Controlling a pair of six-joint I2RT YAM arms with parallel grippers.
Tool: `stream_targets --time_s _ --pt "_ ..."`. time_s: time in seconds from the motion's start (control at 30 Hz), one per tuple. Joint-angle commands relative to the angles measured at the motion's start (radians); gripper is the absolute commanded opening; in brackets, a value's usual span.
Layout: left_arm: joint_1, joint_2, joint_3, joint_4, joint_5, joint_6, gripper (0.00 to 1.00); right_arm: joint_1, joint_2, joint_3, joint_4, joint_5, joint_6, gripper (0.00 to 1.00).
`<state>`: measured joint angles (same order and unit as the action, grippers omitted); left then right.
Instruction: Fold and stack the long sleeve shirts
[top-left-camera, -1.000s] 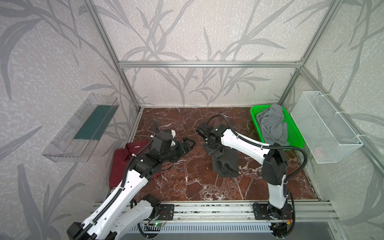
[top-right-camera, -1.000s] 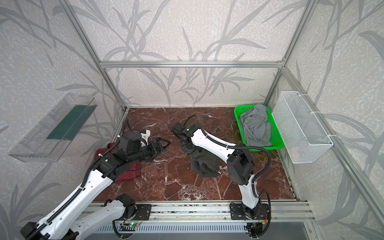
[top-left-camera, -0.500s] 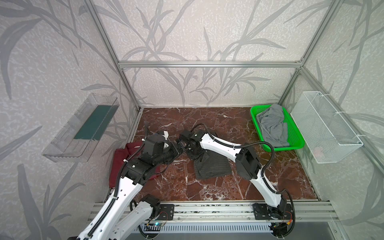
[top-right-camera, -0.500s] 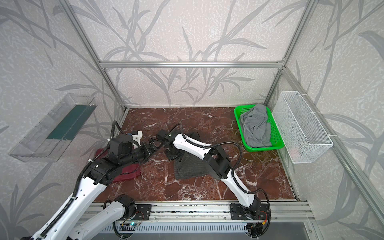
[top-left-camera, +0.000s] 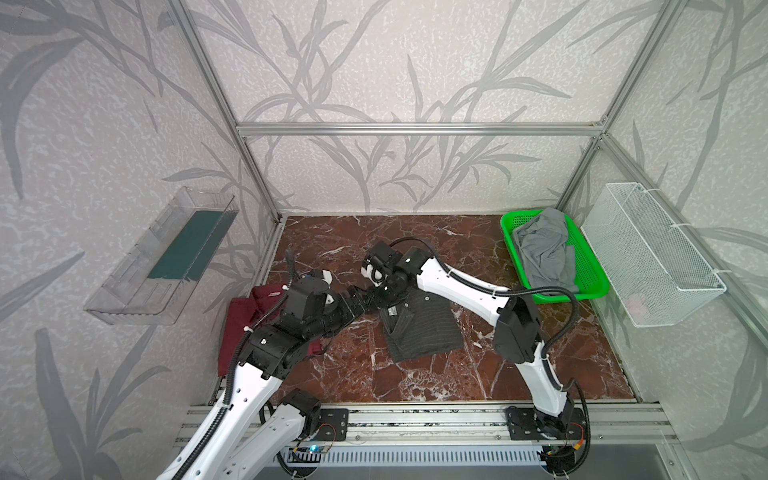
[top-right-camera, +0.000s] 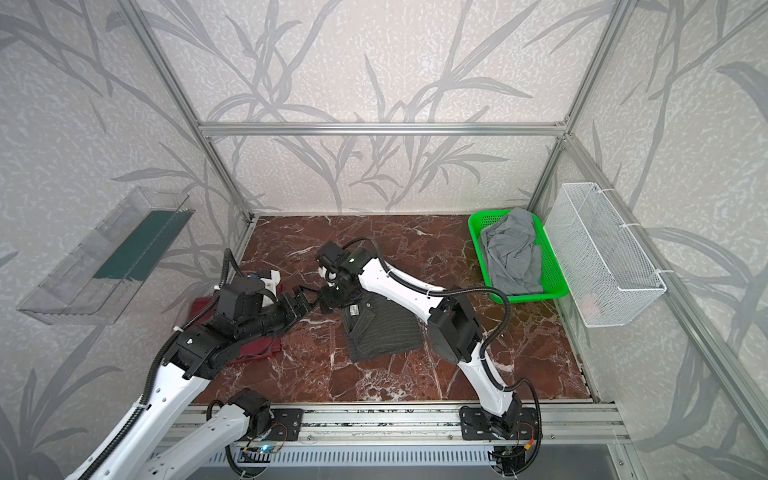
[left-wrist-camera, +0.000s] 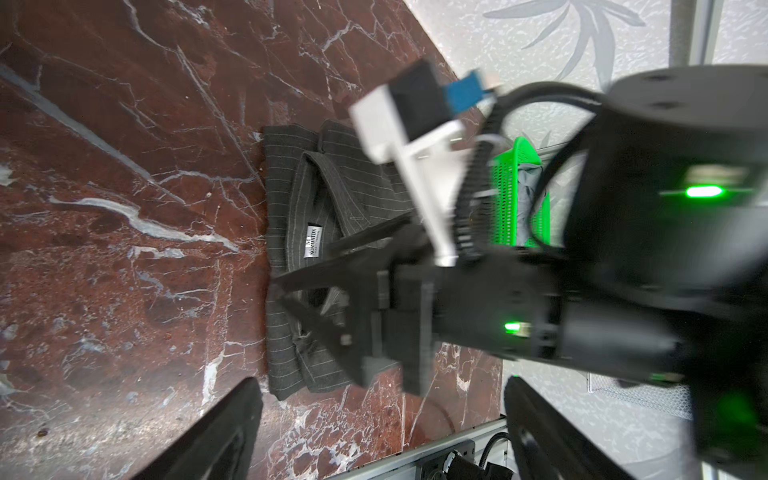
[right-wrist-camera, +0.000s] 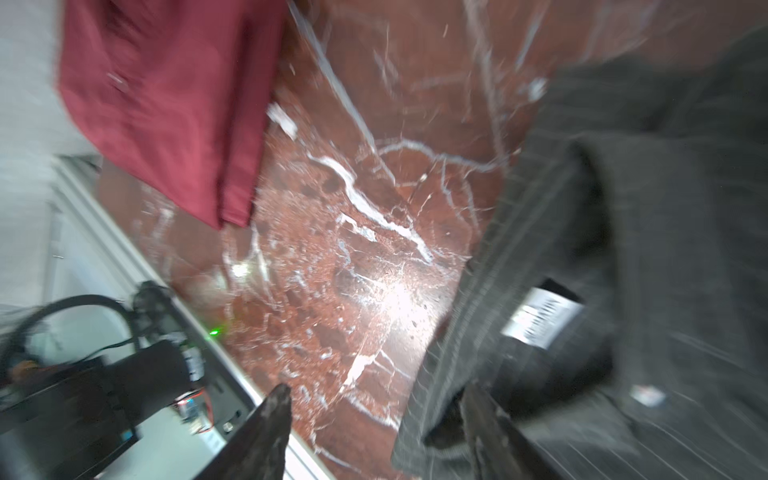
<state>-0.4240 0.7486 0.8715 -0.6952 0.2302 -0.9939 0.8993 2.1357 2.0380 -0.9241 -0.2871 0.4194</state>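
The folded charcoal pinstriped shirt (top-left-camera: 419, 332) lies central on the desk (top-left-camera: 436, 386), its long axis running from collar at upper left to hem at lower right in both top views; left jaws and right jaws stand spread together at the collar end, pinching nothing; the maroon shirt (top-left-camera: 232, 316) lies at frame left.

Walls (top-left-camera: 374, 62): pale wallpaper with a grey leaf print on 3 sides. Aluminium frame (top-left-camera: 415, 129) runs up the corners and across the back. Floor (top-left-camera: 415, 374) is red-brown marble with white veins. Clear plastic bin (top-left-camera: 137, 286) on the left wall, dark green panel (top-left-camera: 187, 245) inside. White wire basket (top-left-camera: 656, 257) on the right wall. Green basket (top-left-camera: 588, 266) at the back right, grey cloth (top-left-camera: 540, 249) in it. Slotted rail (top-left-camera: 415, 419) along the front.
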Motion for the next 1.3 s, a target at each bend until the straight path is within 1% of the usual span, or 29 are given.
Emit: stream_targets --time_s 0.0,0.13,0.2,0.27,0.4,0.47,0.53,0.6,0.7,0.8,0.87,0.9,0.97,1.03,1.17,1.23,1.27 --pt "0.005 -0.005 -0.053 -0.010 -0.020 0.004 0.92 -0.117 -0.133 -0.103 0.016 0.035 -0.016 0.64" --pt "0.003 0.006 -0.131 0.043 0.016 -0.016 0.92 -0.239 -0.277 -0.361 0.046 0.217 -0.046 0.62" --pt "0.004 0.017 -0.153 0.050 0.020 -0.010 0.92 -0.294 -0.332 -0.495 0.064 0.258 -0.053 0.61" --pt "0.004 0.042 -0.160 0.053 0.022 0.005 0.91 -0.344 -0.380 -0.645 0.118 0.248 -0.055 0.60" --pt "0.004 0.108 -0.164 0.066 0.032 0.020 0.91 -0.354 -0.403 -0.822 0.184 0.235 -0.049 0.59" --pt "0.005 0.138 -0.162 0.069 0.030 0.028 0.92 -0.348 -0.399 -0.895 0.245 0.170 -0.024 0.56" --pt "0.008 0.157 -0.154 0.071 0.027 0.037 0.92 -0.328 -0.390 -0.939 0.285 0.129 -0.003 0.55" --pt "0.013 0.171 -0.139 0.058 0.024 0.049 0.91 -0.285 -0.394 -0.964 0.297 0.135 0.022 0.54" --pt "0.037 0.183 -0.111 0.028 0.027 0.074 0.92 -0.188 -0.408 -0.995 0.329 0.131 0.079 0.54" --pt "0.090 0.191 -0.082 -0.006 0.056 0.102 0.92 -0.089 -0.423 -1.038 0.392 0.107 0.170 0.53" --pt "0.139 0.199 -0.058 -0.036 0.083 0.126 0.91 0.005 -0.421 -1.051 0.454 0.095 0.256 0.53" --pt "0.163 0.201 -0.046 -0.051 0.094 0.139 0.91 0.044 -0.406 -1.042 0.469 0.092 0.285 0.53" --pt "0.215 0.210 -0.019 -0.084 0.116 0.173 0.91 0.165 -0.354 -0.992 0.525 0.092 0.344 0.53" --pt "0.255 0.220 0.008 -0.115 0.139 0.201 0.91 0.240 -0.297 -0.926 0.560 0.087 0.376 0.54" --pt "0.285 0.234 0.055 -0.181 0.143 0.250 0.92 0.328 -0.197 -0.762 0.567 0.069 0.340 0.56" --pt "0.287 0.238 0.057 -0.209 0.140 0.264 0.92 0.348 -0.192 -0.722 0.564 0.074 0.321 0.58" --pt "0.287 0.235 0.050 -0.216 0.140 0.265 0.92 0.355 -0.201 -0.707 0.561 0.068 0.292 0.59"
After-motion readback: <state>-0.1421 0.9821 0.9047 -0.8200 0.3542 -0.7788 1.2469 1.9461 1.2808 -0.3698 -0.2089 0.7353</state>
